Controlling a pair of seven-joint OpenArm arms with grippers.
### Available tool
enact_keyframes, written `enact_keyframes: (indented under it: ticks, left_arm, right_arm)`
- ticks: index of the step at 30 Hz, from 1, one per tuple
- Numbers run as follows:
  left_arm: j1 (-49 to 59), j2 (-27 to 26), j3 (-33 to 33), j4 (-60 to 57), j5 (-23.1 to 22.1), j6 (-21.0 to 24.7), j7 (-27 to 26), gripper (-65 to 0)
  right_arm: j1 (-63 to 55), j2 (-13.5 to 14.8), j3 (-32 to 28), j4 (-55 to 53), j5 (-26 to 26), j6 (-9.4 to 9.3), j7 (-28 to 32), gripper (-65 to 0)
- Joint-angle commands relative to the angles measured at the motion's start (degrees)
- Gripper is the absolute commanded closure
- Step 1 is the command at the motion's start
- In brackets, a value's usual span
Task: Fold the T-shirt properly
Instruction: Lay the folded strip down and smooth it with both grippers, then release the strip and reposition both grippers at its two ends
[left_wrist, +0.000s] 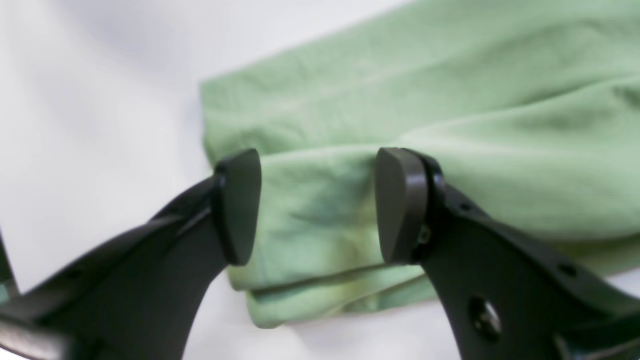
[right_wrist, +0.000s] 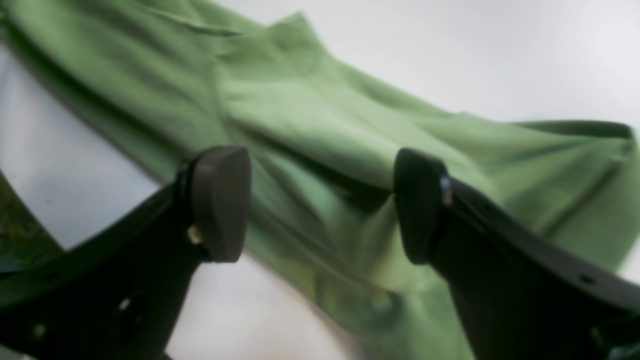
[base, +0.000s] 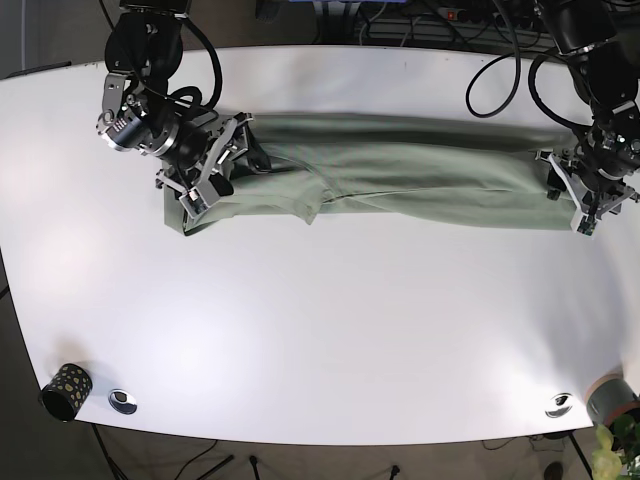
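Lower left of the base view: one small dark patterned cup (base: 64, 391); two round metal discs (base: 123, 401) sit on the near edge, one each side. One soft, light green cotton T-shirt (base: 400, 185), folded into a long band, lies across the upper part of the white table (base: 320, 330). It should drape limply, so its end corners look best to pinch. Two claws: right gripper (base: 205, 165) and left gripper (base: 585, 190), both spread open, empty, over opposite ends.

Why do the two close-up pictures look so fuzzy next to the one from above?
Left wrist view: the T-shirt is soft, only the left gripper pads fairly crisp. Right wrist view: blurrier still, the cloth and the right gripper both smeared. Base view: sharp, though glare whitens the table.
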Motion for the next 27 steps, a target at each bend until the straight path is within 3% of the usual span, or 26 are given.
enact_keyframes:
  ticks: [1, 5, 13, 18, 27]
  left_arm:
    - [-0.7, -1.0, -1.6, 2.4, -2.3, 0.3, 1.4, -34.4]
    - [-1.5, -1.0, -7.5, 2.4, -5.9, 0.3, 4.7, -35.8]
    - [-4.8, -1.3, -19.8, -5.3, -13.4, 0.4, 10.8, -48.1]
    - [-4.5, -2.9, -20.5, -11.6, -16.6, 0.3, 10.8, -48.3]
    - [-4.7, -3.5, -20.4, -19.5, -17.0, 0.1, 8.3, -48.3]
  right_arm:
    - [0.9, 0.7, -1.4, -2.8, 0.8, 0.1, 1.2, -42.8]
    - [1.5, 0.8, -2.6, -8.7, 0.8, 0.1, 3.3, -40.1]
    - [2.7, 2.8, -4.9, -14.5, 0.8, 0.1, 6.2, -37.9]
    - [2.9, 2.8, -4.9, -14.5, 0.8, 0.1, 6.2, -37.9]
    - [3.0, 2.8, -4.9, -14.3, 0.8, 0.1, 6.2, -37.9]
